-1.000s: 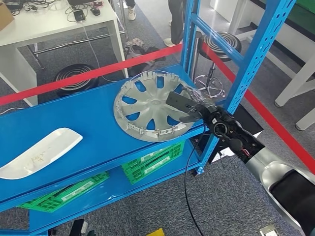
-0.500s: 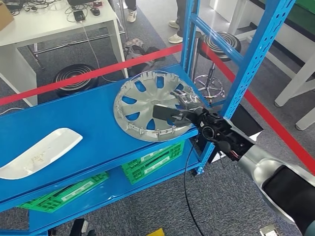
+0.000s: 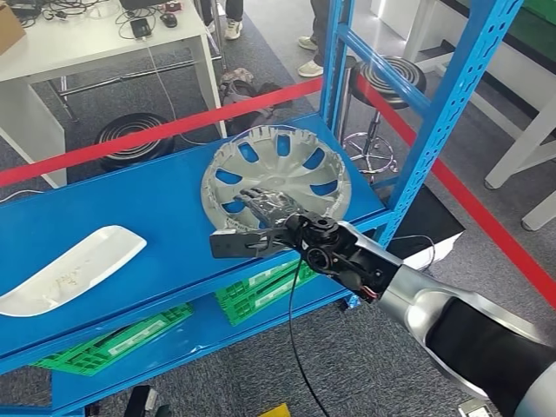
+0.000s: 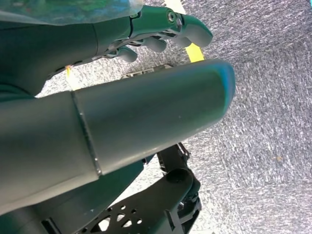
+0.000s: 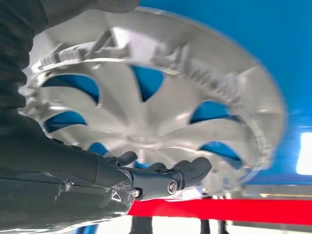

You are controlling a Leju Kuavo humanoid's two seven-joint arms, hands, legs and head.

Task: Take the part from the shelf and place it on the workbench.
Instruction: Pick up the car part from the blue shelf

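A shiny silver right arm [image 3: 420, 308] with a wide black band near its end is seen in the head view, and a thin black cable [image 3: 298, 339] is hung in a loop under its dark wrist part. The right hand [image 3: 266, 208] is covered in crinkly clear wrap, and a flat black bar [image 3: 236, 243] is fixed beside it. In the wrist views, dark grey fingers [image 5: 184, 173] with a small round silver screw, a black ribbed cover [image 5: 12, 58] and the left hand's thick grey thumb [image 4: 147, 117] are shown.

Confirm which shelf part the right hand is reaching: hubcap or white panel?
The silver hubcap; the right hand hovers over it. The white panel lies far off.
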